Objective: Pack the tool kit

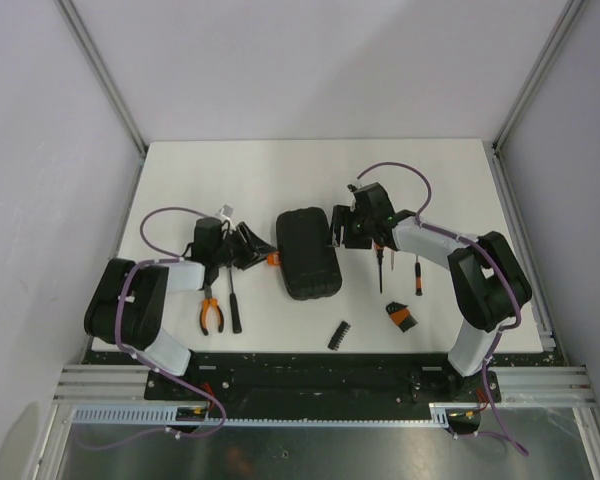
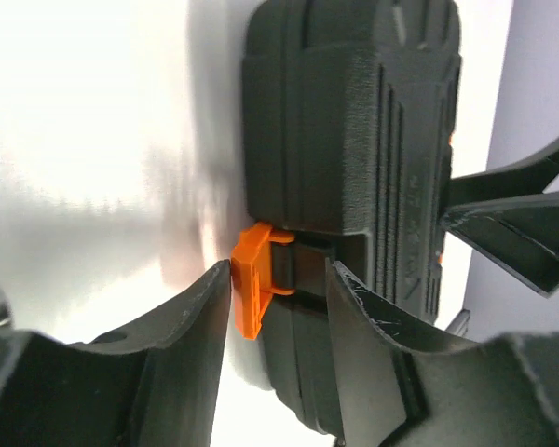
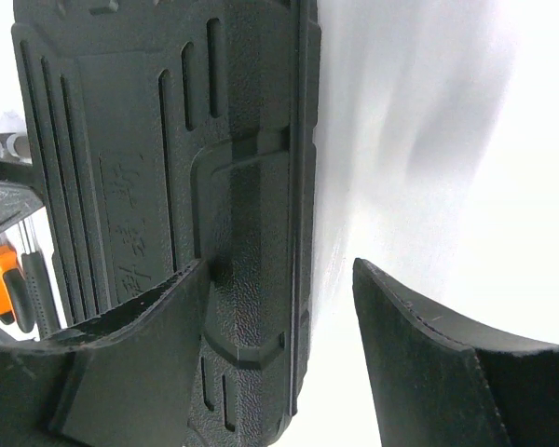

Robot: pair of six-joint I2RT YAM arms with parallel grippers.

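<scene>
The black tool case lies shut in the middle of the table. Its orange latch sticks out on the left side. My left gripper is open and straddles the latch; its left finger touches the latch, and its right finger lies over the case. My right gripper is open at the case's right edge, with one finger over the lid and the other apart from it over bare table.
Orange-handled pliers and a black screwdriver lie near left. Two screwdrivers, a black-orange piece and a bit strip lie near right. Frame posts stand at the table's back corners.
</scene>
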